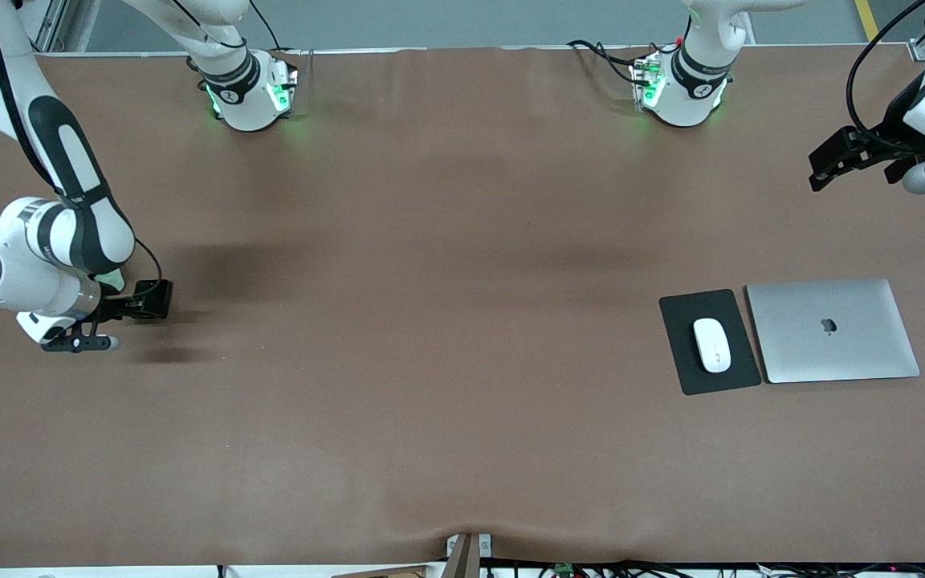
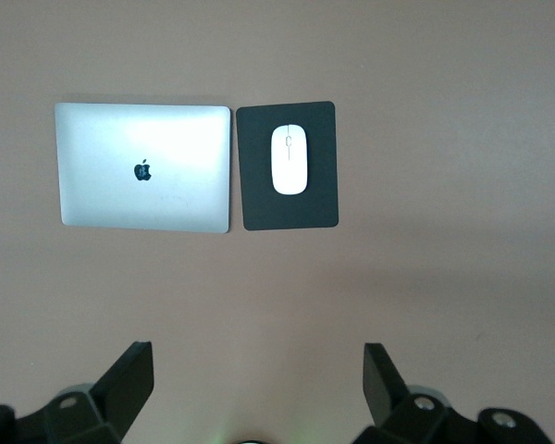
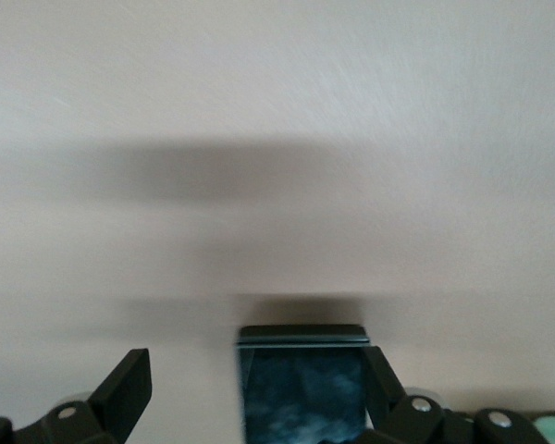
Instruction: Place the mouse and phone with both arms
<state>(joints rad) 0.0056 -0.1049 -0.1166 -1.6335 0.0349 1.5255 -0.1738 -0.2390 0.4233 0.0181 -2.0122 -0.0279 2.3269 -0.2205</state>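
While both arms hang, mouse (image 1: 712, 345) on dark pad (image 1: 709, 341) beside laptop (image 1: 832, 331), left gripper (image 2: 259, 388) spread empty, right gripper (image 3: 254, 388) parted around phone (image 3: 302, 381).

Both arms are glossy white, jointed in rounded segments with black bands. The right arm (image 1: 53, 241) carries a long black oval inlay and a round dark end cap. Each base glows green and has black cables trailing from it. The left pincer (image 2: 259, 384) and right pincer (image 3: 250, 388) are matte black, with wedge-shaped fingers and silver screws.
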